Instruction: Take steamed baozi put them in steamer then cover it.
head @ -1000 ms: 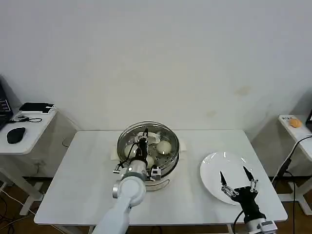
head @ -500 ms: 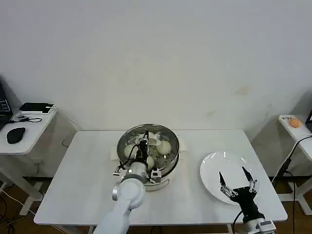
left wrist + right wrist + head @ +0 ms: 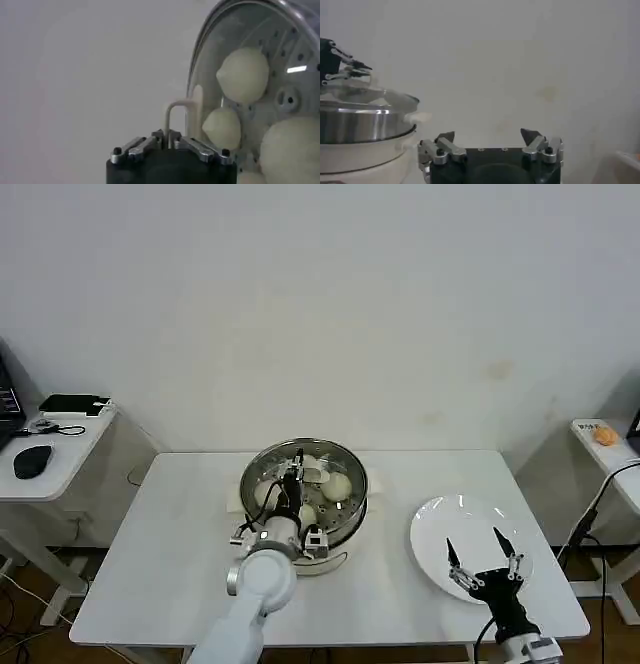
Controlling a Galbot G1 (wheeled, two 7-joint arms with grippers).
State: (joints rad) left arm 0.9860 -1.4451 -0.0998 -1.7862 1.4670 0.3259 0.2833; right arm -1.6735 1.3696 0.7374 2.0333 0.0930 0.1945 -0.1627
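Observation:
The steel steamer (image 3: pixel 346 516) stands on its cream base at the middle of the table. The glass cover (image 3: pixel 330 458) lies over it, roughly level with the rim. My left gripper (image 3: pixel 297 470) is shut on the cover's cream bar handle (image 3: pixel 173 107). Through the glass I see cream-white baozi (image 3: pixel 338 484) on the perforated tray, and again in the left wrist view (image 3: pixel 243 75). From the right wrist view the steamer (image 3: pixel 360 125) shows at the side with the cover (image 3: pixel 375 95) on top. My right gripper (image 3: pixel 480 560) hangs open and empty over the white plate (image 3: pixel 440 529).
The white plate sits bare at the table's right. The white table (image 3: pixel 180 554) has free room left of the steamer and along the front. A side desk with a mouse (image 3: pixel 33 459) stands at the far left; another desk edge (image 3: pixel 605 436) is at the far right.
The left gripper has shifted slightly with the cover over the steamer. The right gripper has barely moved, still open.

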